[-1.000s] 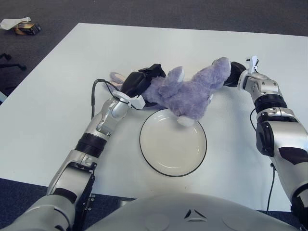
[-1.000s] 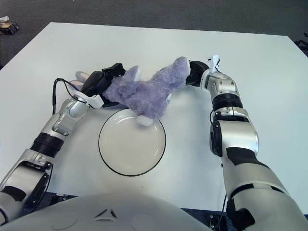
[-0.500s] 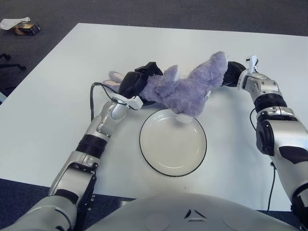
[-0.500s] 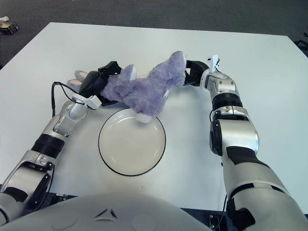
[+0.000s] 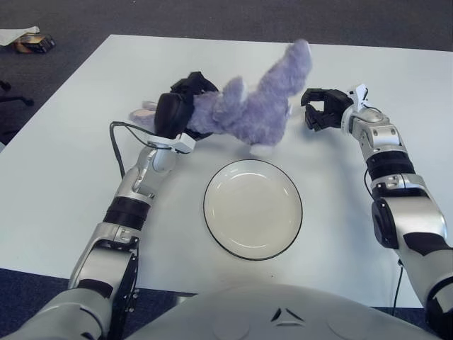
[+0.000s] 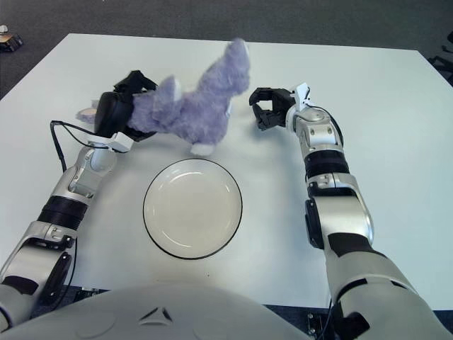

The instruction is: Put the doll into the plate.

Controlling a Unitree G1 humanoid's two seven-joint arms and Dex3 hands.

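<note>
Doll (image 5: pixel 248 113), a purple plush w/ pinkish ears, is held at its head end by the left hand (image 5: pixel 180 113), fingers wrapped around it, gripping. Body of the doll sticks out to the right and up, tail end raised; one white foot hangs low, can't tell if it touches the table (image 5: pixel 85 184). Doll sits beyond the far rim of the plate (image 5: pixel 253 208), slightly left of plate centre, not over it and not in it.

Right hand (image 5: pixel 322 113) is just beside the doll's raised end, apart from it, fingers curled in but holding nothing. So only the left hand carries the doll now.

Plate is white w/ a dark rim, nothing in it, near the robot's side of the table, between the two arms.

Progress, as I judge it: pick-up is done, placement isn't. Left to do: bring the doll toward the robot until it's over the plate, lower it, let go. One-hand grip at the head end means the body may swing or flop on the way, so the drop point needs care; doll looks about as wide as the plate, so part may overhang the rim.
</note>
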